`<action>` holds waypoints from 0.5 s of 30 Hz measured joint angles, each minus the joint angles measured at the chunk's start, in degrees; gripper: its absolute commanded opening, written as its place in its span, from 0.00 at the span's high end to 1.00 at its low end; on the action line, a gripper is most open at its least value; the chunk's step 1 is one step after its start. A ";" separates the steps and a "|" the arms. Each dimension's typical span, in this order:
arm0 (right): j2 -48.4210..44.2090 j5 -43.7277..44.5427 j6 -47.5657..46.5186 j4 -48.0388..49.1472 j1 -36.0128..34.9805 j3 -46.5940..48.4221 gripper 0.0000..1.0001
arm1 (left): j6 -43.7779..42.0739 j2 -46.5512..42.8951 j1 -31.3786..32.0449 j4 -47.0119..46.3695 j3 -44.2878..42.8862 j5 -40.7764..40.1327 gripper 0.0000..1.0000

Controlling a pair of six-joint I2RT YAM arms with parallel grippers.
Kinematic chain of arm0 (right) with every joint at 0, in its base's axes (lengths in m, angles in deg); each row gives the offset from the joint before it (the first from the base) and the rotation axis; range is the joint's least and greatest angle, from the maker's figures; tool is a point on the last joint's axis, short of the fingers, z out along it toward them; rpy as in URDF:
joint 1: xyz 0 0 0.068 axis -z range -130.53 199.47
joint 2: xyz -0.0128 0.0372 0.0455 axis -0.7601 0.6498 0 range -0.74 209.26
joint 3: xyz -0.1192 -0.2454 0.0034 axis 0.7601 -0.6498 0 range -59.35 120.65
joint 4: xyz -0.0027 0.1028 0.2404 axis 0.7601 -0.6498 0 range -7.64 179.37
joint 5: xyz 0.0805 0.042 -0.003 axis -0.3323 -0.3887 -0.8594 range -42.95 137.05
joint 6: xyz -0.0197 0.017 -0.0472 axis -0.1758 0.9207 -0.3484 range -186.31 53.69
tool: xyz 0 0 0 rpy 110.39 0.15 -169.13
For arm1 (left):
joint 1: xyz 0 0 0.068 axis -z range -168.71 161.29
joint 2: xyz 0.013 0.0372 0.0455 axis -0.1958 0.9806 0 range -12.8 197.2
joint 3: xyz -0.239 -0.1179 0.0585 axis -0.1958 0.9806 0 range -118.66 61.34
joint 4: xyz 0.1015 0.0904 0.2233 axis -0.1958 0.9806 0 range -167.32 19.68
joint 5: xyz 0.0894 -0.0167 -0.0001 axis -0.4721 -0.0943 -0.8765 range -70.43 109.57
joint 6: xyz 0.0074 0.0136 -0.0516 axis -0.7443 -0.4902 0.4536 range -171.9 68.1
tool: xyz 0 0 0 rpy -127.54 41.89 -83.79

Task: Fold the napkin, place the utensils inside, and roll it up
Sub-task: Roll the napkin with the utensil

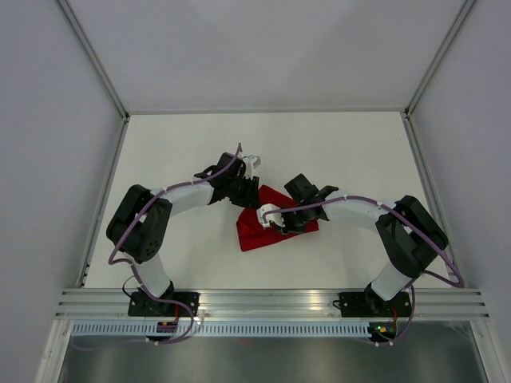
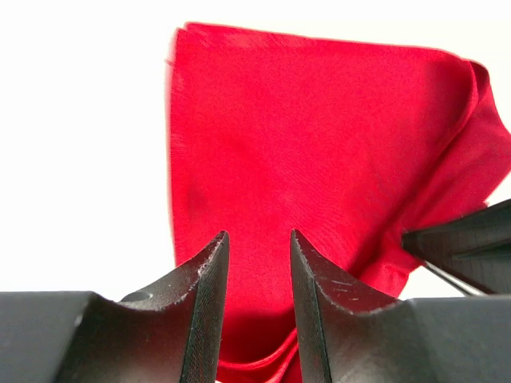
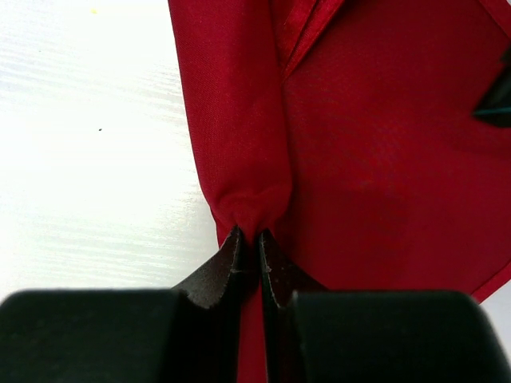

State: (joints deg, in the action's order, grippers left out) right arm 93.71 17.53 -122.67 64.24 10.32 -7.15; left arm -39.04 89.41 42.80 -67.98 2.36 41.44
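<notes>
Looking on from above the rig, I see the napkin (image 1: 254, 233) lying roughly in the middle of the table (image 1: 335, 144), a touch toward the table's near edge. It is doubled over at least once, with layered edges showing along one side.

The right gripper (image 3: 247, 233) has its jaws nipped together on a bunched fold of the red cloth, which puckers into a small tuck right at the tips. The left gripper (image 2: 257, 237) has its jaws partly apart, with nothing between them that I can make out. The cloth spreads flat on the table beyond its tips.

I'd judge the cloth to be light, limp and a bit slick, going by its sheen and fine creases. A pinch on a corner or a doubled edge should hold better than one on the flat middle, where fingers would likely skid or drag both layers along. Lifted by one point it would droop, and the fold could slide open, so two holds along one edge seem wiser.

No utensils are in view. I can read no brand, label or writing on the cloth, the arms or the table.
</notes>
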 measured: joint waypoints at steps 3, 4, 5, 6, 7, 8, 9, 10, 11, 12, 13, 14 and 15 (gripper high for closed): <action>0.24 -0.04 0.00 -0.24 0.00 0.26 0.99 | 1.05 -3.67 -0.42 -0.28 0.61 -6.34 0.61; 0.39 -0.07 0.00 -0.37 0.00 0.39 0.99 | 1.75 -5.53 -0.61 -0.68 1.29 -8.48 0.61; 0.55 -0.15 -0.02 -0.55 0.00 0.61 0.99 | 2.64 -7.74 -1.01 -1.25 2.25 -10.49 0.61; 0.72 -0.17 -0.02 -0.72 0.00 0.81 1.00 | 3.45 -9.84 -1.62 -2.14 3.43 -12.02 0.59; 0.90 -0.22 -0.02 -0.87 0.00 1.01 0.99 | 4.42 -12.83 -2.64 -3.04 5.11 -13.62 0.55; 1.11 -0.24 -0.02 -1.11 0.00 1.27 1.00 | 5.33 -16.06 -3.87 -4.31 6.75 -15.28 0.51; 1.31 -0.24 -0.02 -1.29 0.00 1.53 1.00 | 6.16 -19.39 -5.09 -5.66 8.20 -17.27 0.40; 1.49 -0.28 -0.02 -1.49 0.00 1.75 0.99 | 7.13 -22.56 -6.29 -7.02 9.51 -19.43 0.32; 1.73 -0.37 -0.02 -1.81 0.00 2.03 0.99 | 8.59 -25.59 -7.45 -8.28 10.47 -21.14 0.26; 1.99 -0.44 -0.02 -2.05 0.00 2.38 1.00 | 10.10 -28.30 -8.59 -9.64 11.10 -22.29 0.11; 2.25 -0.46 0.00 -2.27 0.00 2.69 0.99 | 12.00 -30.67 -10.16 -11.93 11.89 -22.16 0.07; 2.47 -0.55 0.00 -2.49 0.00 2.95 1.00 | 13.49 -32.35 -11.32 -13.49 12.52 -22.25 0.07; 2.64 -0.57 0.00 -2.69 0.00 3.17 1.00 | 15.28 -34.21 -12.92 -15.19 13.25 -22.23 0.08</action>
State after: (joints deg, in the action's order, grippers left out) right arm 96.36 16.96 -122.67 61.55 10.32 -3.98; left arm -23.76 55.21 29.88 -83.17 15.61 19.21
